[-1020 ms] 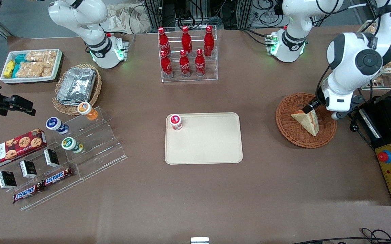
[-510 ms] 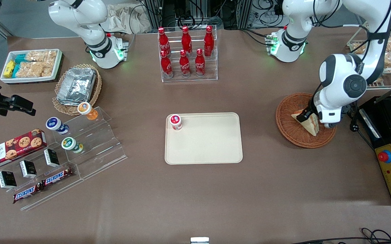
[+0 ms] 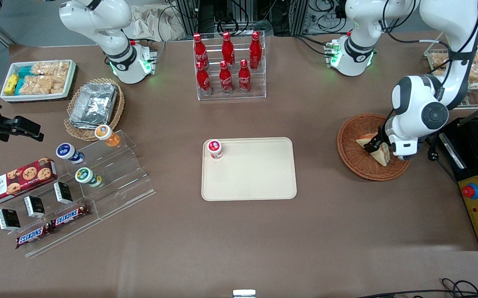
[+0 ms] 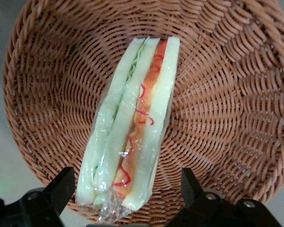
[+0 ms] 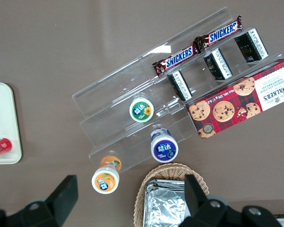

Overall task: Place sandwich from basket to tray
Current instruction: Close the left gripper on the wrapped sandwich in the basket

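Observation:
The sandwich (image 3: 382, 152), a plastic-wrapped wedge of white bread with green and orange-red filling, lies in the reddish-brown wicker basket (image 3: 353, 155) toward the working arm's end of the table. It also shows in the left wrist view (image 4: 132, 127), with the basket (image 4: 236, 109) under it. My left gripper (image 3: 376, 145) is low over the sandwich. Its fingers are open, one on each side of the wedge's wide end (image 4: 126, 189), with a gap at each side. The cream-beige tray (image 3: 259, 178) lies at the table's middle.
A small red-capped cup (image 3: 214, 149) stands on a corner of the tray. A black control box (image 3: 477, 198) with a red button sits beside the basket. A clear rack of red bottles (image 3: 228, 66) stands farther from the camera than the tray.
My left gripper has come down from above the basket's rim to the sandwich, and now straddles it. The sandwich has not moved.

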You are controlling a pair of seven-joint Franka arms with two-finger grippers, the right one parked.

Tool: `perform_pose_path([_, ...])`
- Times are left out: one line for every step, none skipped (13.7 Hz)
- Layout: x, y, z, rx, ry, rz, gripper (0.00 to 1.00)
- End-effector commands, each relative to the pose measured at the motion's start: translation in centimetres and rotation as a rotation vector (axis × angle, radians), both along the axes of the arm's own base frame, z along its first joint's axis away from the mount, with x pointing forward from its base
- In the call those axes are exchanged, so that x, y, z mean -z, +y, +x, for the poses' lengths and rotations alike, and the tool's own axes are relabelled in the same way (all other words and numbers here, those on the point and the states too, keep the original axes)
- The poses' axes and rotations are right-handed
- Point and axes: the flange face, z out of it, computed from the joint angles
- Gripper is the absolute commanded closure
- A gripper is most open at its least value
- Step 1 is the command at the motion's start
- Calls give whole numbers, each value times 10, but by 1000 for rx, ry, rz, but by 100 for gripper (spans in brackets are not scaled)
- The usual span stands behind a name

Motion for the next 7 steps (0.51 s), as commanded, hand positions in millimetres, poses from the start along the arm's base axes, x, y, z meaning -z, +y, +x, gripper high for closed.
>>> perform_pose_path([-10,-3,4,-27,-33,19,0])
perform_pose_path([-11,-4,4,-33,-35,21,0])
perform_pose_path([-11,-4,4,-33,-33,21,0])
perform_pose_path([-9,-3,3,-35,-30,21,0])
perform_pose_path([-5,-2,3,-36,-27,20,0])
perform_pose_path([3,-2,2,-37,-15,19,0])
perform_pose_path([7,-2,3,-37,-21,17,0])
